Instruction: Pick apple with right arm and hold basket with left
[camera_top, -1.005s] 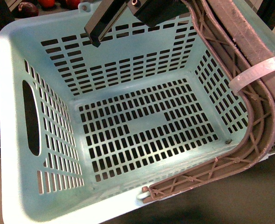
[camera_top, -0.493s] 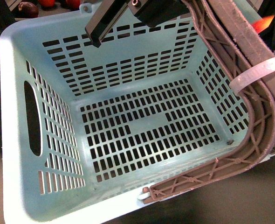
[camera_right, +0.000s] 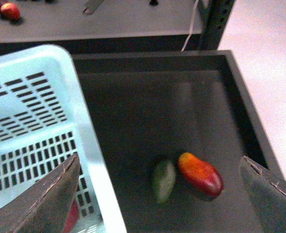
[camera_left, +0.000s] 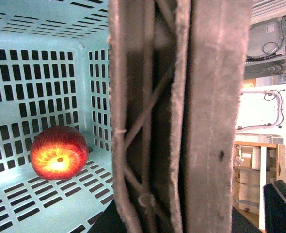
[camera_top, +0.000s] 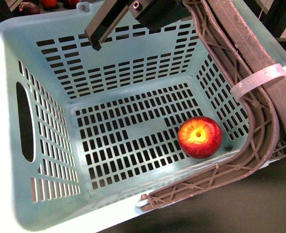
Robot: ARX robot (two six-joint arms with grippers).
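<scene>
The red apple (camera_top: 199, 137) with a yellow patch lies on the floor of the pale blue basket (camera_top: 2, 121), in its near right corner, touched by neither gripper. It also shows in the left wrist view (camera_left: 58, 152). My left gripper (camera_left: 182, 213) is shut on the basket's brown handle (camera_left: 206, 97), which fills that view. My right gripper (camera_right: 157, 194) is open and empty, beside the basket's rim (camera_right: 85, 126) and above a dark bin. A red sliver of the apple (camera_right: 71, 216) shows inside the basket.
An elongated red-orange fruit (camera_right: 200, 174) and a dark green oval fruit (camera_right: 163, 180) lie in the dark bin (camera_right: 240, 97) under the right gripper. A white band (camera_top: 259, 77) circles the handle. More fruit lies beyond the basket (camera_top: 29, 7). A black arm part (camera_top: 133, 12) hangs over the far wall.
The apple has appeared in the basket, which was empty in both earlier frames. The basket has shifted slightly left in the front view.
</scene>
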